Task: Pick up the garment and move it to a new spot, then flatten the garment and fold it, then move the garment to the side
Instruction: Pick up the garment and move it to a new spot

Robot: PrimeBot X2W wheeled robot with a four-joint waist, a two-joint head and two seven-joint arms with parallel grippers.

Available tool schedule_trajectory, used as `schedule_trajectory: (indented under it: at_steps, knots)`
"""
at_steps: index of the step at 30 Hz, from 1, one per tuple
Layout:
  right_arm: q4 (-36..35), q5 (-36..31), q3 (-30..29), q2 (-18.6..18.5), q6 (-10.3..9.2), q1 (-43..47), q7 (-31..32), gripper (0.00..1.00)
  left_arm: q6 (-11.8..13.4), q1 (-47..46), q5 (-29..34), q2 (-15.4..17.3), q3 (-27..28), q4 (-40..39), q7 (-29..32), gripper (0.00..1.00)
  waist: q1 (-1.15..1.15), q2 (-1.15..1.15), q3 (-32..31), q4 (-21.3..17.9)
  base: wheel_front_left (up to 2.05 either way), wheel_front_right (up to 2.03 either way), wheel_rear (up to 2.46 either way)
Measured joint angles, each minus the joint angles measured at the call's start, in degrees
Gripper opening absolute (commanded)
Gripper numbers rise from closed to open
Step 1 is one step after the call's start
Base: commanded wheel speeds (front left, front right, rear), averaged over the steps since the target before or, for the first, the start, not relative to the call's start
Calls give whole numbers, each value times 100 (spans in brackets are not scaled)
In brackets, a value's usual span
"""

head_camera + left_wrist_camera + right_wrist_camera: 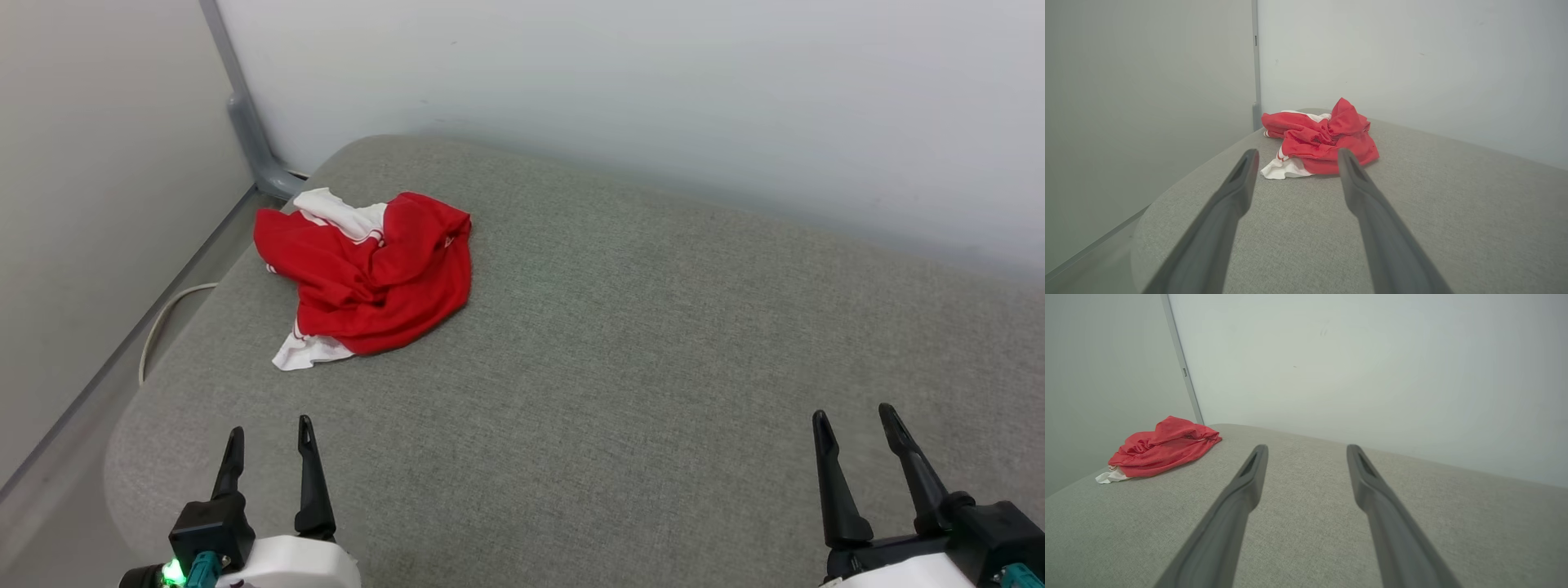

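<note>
Two pale walls (pixel 653 73) meet at the far left corner of my head view, joined by a grey corner post (pixel 245 122) that runs down toward the floor; below them spreads a broad grey upholstered pad (pixel 653 343), woven cloth with rounded edges. On its far left part, close to the rounded corner, lies the garment (pixel 367 269), a red jersey shirt crumpled into a loose heap; one white sleeve pokes out on its near side, and another white piece with red striped trim shows on its far side. From my left wrist camera the garment (pixel 1323 139) sits straight ahead, beyond the fingertips and apart from them; from the right wrist camera it (pixel 1163 451) lies off to the left, well apart. My left gripper (pixel 270 428) hangs over the near left of the pad, its two dark fingers spread, released and gripping nothing; my right gripper (pixel 852 412) hangs at the near right, likewise spread and empty. Last, a thin white cable (pixel 163 318) loops in the gap between the pad and the left wall.
</note>
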Motion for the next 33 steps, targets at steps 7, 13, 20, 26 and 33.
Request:
schedule_trajectory:
  at_steps: [7,13,20,26,33]
  knots:
    - [11,11,20,0,0,4,0,100,-13,45,-56,0,71,13,0,100,0,0,-21,133,0,0,0]
    - [3,-57,59,1,0,-8,0,100,-112,-145,-19,0,182,43,0,100,0,0,49,55,0,0,0]
    - [-101,-256,16,0,0,-133,0,100,-526,-1016,-99,98,748,121,0,100,0,0,298,-145,0,0,0]
    - [-196,-438,-63,-1,0,-302,0,100,-838,-1961,-51,334,1290,201,-1,100,0,0,617,-361,0,0,0]
    - [-358,-661,-156,0,0,-526,0,100,-1249,-2966,-225,679,1646,503,-1,100,1,0,1095,-603,0,0,0]
